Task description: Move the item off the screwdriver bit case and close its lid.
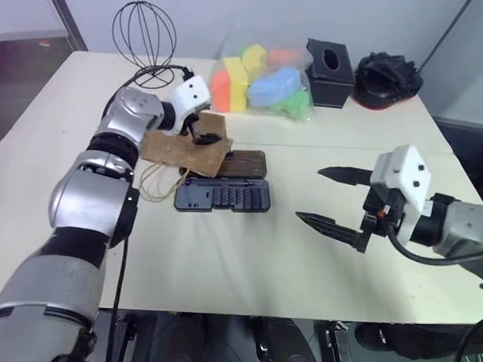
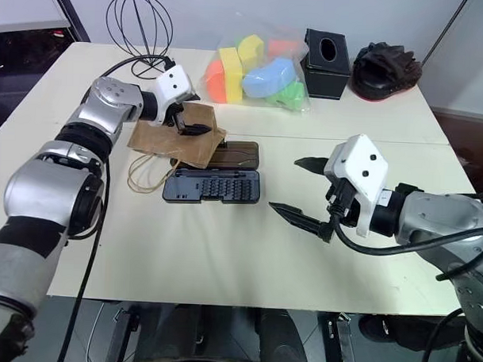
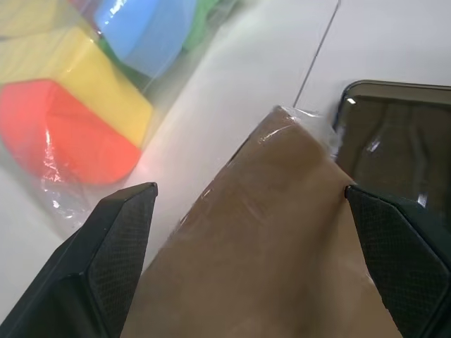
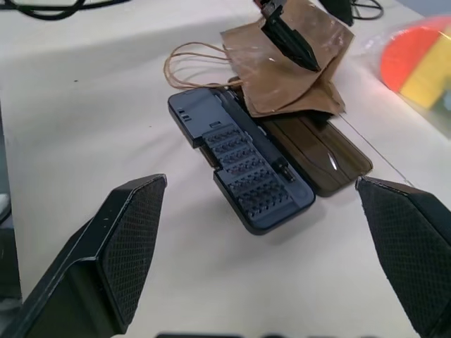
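The wrinkled brown paper bag [image 1: 177, 149] lies flat, and its right corner overlaps the left end of the smoky-brown lid [image 1: 244, 163]. Its twine handles [image 1: 150, 182] trail toward the table's front. The dark grey screwdriver bit case [image 1: 223, 196] lies open in front of the lid, with its bit slots showing. My left gripper [image 1: 203, 136] hovers open over the bag's far right corner. In the left wrist view the bag [image 3: 268, 246] sits between the spread fingers [image 3: 116, 260]. My right gripper [image 1: 308, 194] is open, above the table to the right of the case.
At the back of the table are a clear bag of coloured foam blocks [image 1: 257, 78], a black tissue box [image 1: 329, 71], a black padded object [image 1: 386, 79] and a wire ball frame [image 1: 144, 31]. A seam crosses the table behind the case.
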